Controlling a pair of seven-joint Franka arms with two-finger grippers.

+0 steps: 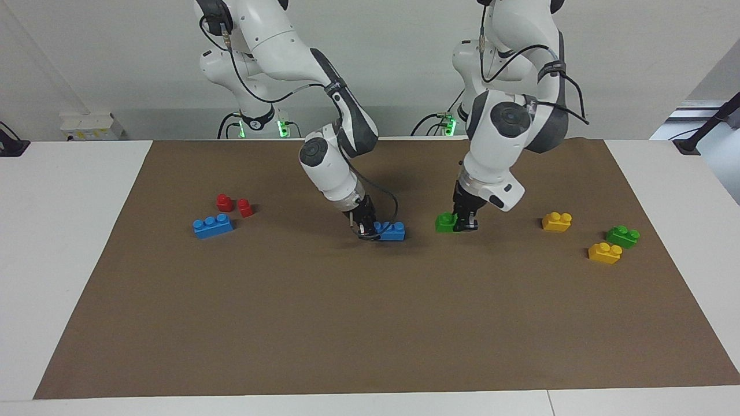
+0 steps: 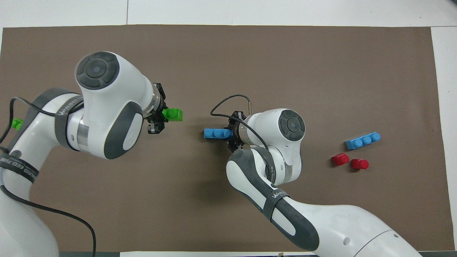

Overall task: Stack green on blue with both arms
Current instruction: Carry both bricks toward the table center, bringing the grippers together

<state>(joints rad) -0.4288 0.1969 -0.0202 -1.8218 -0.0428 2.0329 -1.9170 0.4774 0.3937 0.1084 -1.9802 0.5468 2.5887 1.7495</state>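
My left gripper is up above the mat and shut on one end of a green two-stud brick, which sits level. In the overhead view the green brick sticks out of the left gripper. My right gripper is down at the mat and shut on one end of a blue three-stud brick. From overhead the blue brick sticks out of the right gripper toward the green one. The two held bricks are apart, near the middle of the brown mat.
A second blue brick and two small red pieces lie toward the right arm's end. Two yellow bricks and a second green brick lie toward the left arm's end.
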